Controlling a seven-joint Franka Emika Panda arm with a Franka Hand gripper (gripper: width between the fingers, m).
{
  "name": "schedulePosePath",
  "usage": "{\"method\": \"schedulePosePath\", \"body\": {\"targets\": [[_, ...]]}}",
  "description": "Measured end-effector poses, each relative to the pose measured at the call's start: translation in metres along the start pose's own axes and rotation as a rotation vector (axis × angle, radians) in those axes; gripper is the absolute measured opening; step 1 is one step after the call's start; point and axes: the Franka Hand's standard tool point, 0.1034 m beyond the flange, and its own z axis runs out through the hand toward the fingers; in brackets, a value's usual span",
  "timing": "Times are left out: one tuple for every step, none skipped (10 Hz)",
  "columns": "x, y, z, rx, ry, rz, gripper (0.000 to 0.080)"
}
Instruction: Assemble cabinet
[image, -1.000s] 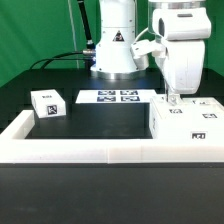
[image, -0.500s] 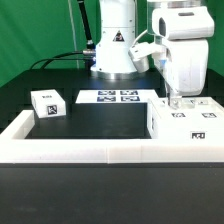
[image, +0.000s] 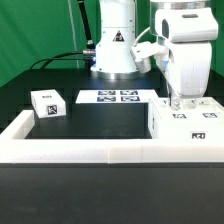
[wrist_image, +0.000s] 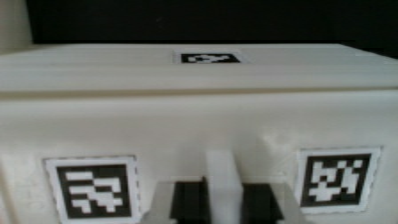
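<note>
The hand (image: 178, 103) is down on the cabinet body (image: 186, 130), its fingers (wrist_image: 187, 204) narrowly parted astride a white rib (wrist_image: 224, 172); I cannot tell whether they clamp it.

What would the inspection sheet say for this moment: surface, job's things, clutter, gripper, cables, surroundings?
Surface: black table, with a white rail along the front.
Job's things: cabinet body at the exterior view's right; small block at its left, apart.
Clutter: nothing seen; marker board lies flat at the back.
Grippers: gripper low at the body's top; nearly shut.
Cables: dark cable behind the table.
Surroundings: green curtain.
</note>
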Motion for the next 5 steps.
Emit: {"method": "schedulePosePath", "body": {"targets": [[0.0001,-0.0001,0.0000,0.000,0.000,-0.002,0.0069],[0.0016,0.0001,-0.0007,-0.001,-0.001,-0.007,0.0173],[0.0017,0.0007,-0.0022,-0.004,-0.002,-0.009,0.0311],[-0.0011,-0.0004,-0.0037,-0.005,-0.005,-0.006,0.0446],[-0.0033,-0.0044,-0.0056,-0.004,-0.009,0.022,0.0446]]}}
